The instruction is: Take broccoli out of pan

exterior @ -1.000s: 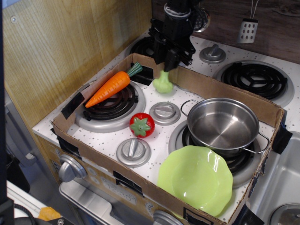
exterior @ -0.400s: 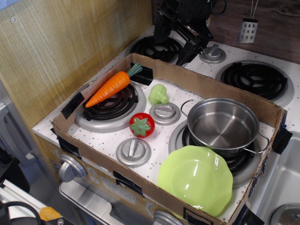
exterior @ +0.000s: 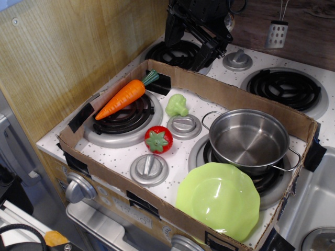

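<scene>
Nearest lies the lime-green plate [exterior: 219, 198], its far rim touching the pan [exterior: 249, 139], which sits on a burner with nothing inside it. Left of them stands a red tomato [exterior: 158, 139]. Farther back, the broccoli [exterior: 177, 105] rests on the speckled stovetop beside the carrot [exterior: 125, 95]. Beyond the cardboard wall, the gripper [exterior: 187, 44] hangs spread apart, holding nothing.
</scene>
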